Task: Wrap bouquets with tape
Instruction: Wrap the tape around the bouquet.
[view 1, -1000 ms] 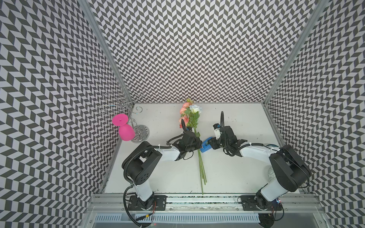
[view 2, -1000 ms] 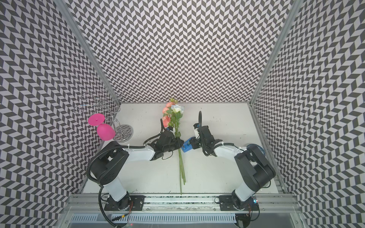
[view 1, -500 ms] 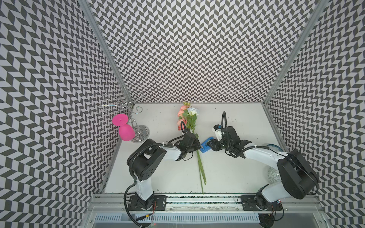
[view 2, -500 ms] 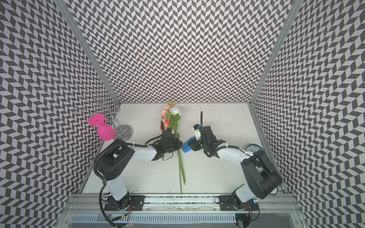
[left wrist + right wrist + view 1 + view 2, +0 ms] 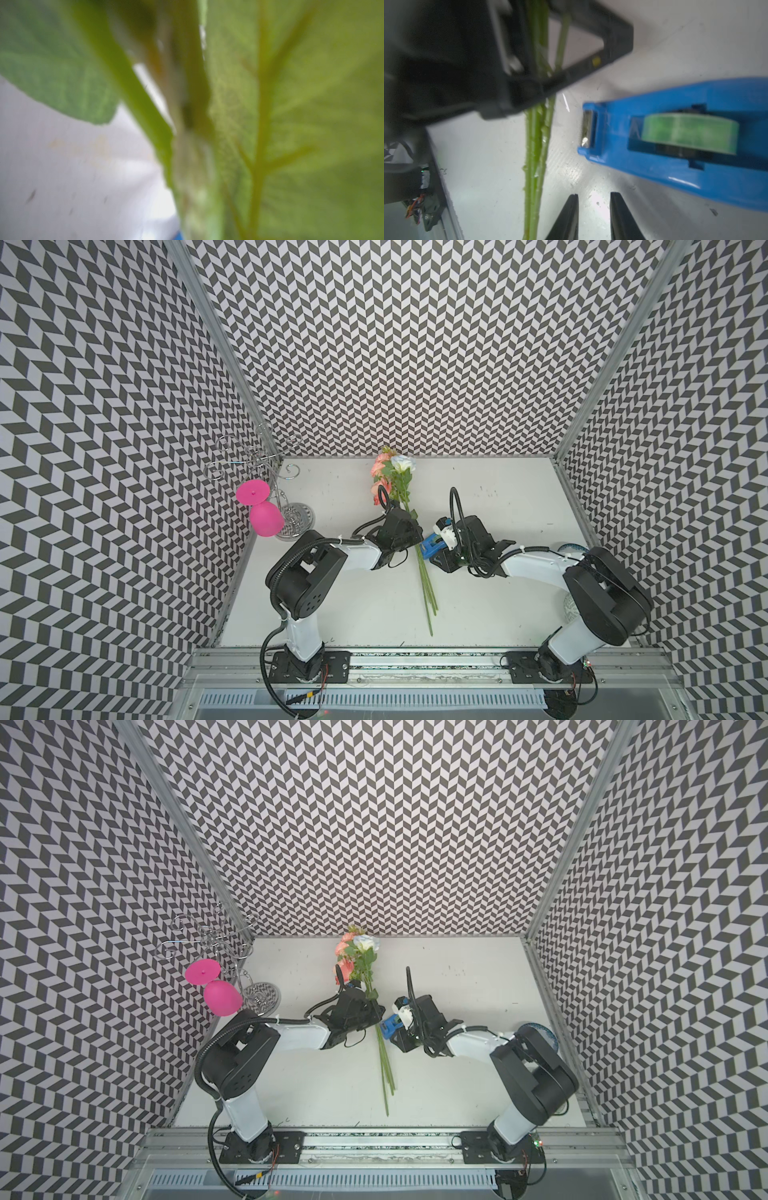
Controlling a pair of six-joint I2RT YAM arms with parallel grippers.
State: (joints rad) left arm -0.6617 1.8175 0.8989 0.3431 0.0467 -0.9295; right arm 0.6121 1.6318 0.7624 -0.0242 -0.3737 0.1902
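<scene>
Far left of the flowers [image 5: 424, 577], a pink goblet [image 5: 266, 519] hangs on a wire rack [image 5: 296, 517]. The left claw [image 5: 542, 83] is clamped on the flower stems, blooms at the far end. Just right of the stems lies the blue tape holder [image 5: 675, 145], with the right claw [image 5: 593, 207] beside it narrowly parted, empty.

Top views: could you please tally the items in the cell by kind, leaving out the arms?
Bouquet: 1
Tape dispenser: 1
Pink goblet: 1
Wire rack: 1
Total: 4, plus round ware partly hidden behind the right arm, not counted.
</scene>
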